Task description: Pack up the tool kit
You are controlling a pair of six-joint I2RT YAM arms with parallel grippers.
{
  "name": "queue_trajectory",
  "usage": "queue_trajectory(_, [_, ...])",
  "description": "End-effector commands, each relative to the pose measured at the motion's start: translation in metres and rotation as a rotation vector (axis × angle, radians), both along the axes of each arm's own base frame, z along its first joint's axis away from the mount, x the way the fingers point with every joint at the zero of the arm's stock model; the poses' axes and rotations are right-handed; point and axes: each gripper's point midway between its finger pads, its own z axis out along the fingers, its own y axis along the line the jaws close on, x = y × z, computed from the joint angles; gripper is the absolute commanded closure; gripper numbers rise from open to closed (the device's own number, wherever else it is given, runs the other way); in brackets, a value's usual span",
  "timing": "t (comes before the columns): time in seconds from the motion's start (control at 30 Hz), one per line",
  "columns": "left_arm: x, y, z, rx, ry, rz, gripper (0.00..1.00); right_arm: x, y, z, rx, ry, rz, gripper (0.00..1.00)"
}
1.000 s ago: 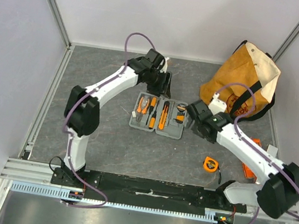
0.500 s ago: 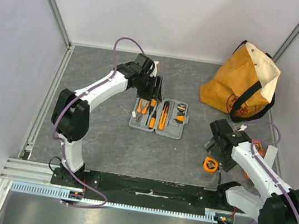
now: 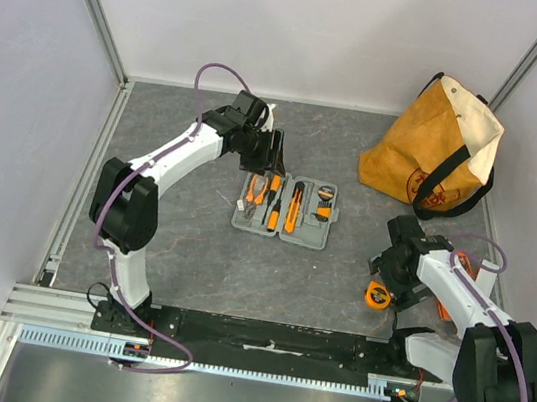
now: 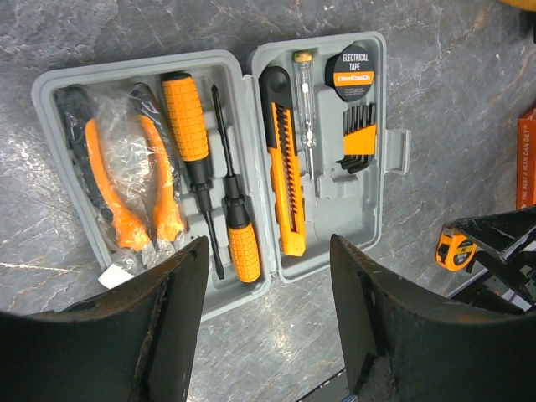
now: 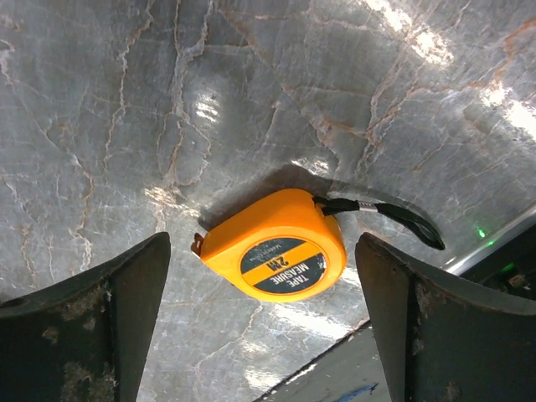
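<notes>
The tool kit case (image 3: 243, 220) lies open and flat mid-table. In the left wrist view its grey shell (image 4: 347, 201) holds bagged pliers (image 4: 126, 193), two orange-handled screwdrivers (image 4: 188, 126), a knife (image 4: 285, 176), electrical tape (image 4: 352, 67) and hex keys (image 4: 358, 138). My left gripper (image 3: 274, 159) (image 4: 266, 251) is open and empty above the case's far edge. The orange tape measure (image 3: 377, 295) (image 5: 272, 247) lies on the table right of the case. My right gripper (image 3: 390, 278) (image 5: 261, 243) is open, one finger on each side of the tape measure, just above it.
A tan canvas bag (image 3: 438, 151) with black straps stands at the back right. A small orange box (image 3: 447, 307) lies by the right arm, partly hidden; it also shows in the left wrist view (image 4: 526, 159). Walls close in the left, back and right sides.
My right arm has swung from beside the case back to the near right, down over the tape measure. My left gripper has drawn a little left and back.
</notes>
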Motion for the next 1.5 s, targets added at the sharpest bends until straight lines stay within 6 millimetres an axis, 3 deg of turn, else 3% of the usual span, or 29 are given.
queue_trajectory(0.0, [0.008, -0.003, 0.009, -0.047, -0.016, 0.002, 0.34, 0.009, -0.002, -0.008, 0.001, -0.014, -0.048, 0.02])
queue_trajectory(0.13, [0.01, -0.001, 0.009, -0.056, -0.012, 0.004, 0.34, 0.015, -0.008, -0.017, -0.035, -0.012, -0.012, 0.02])
queue_trajectory(0.4, [0.013, 0.002, 0.009, -0.067, -0.004, 0.013, 0.35, 0.031, -0.018, -0.017, -0.103, -0.057, 0.08, 0.02])
queue_trajectory(0.6, [0.013, 0.003, 0.01, -0.07, -0.003, 0.015, 0.35, 0.067, -0.01, -0.005, -0.091, -0.202, 0.219, 0.02])
queue_trajectory(0.73, [0.01, 0.0, 0.01, -0.079, 0.005, 0.01, 0.35, 0.077, 0.002, -0.004, -0.051, -0.21, 0.312, 0.02])
queue_trajectory(1.13, [0.007, -0.002, 0.006, -0.101, 0.03, 0.01, 0.36, 0.088, 0.035, -0.007, 0.104, -0.253, 0.471, 0.02])
queue_trajectory(1.47, [0.004, -0.001, 0.002, -0.1, 0.042, 0.011, 0.36, 0.064, 0.036, -0.028, 0.136, -0.123, 0.475, 0.05])
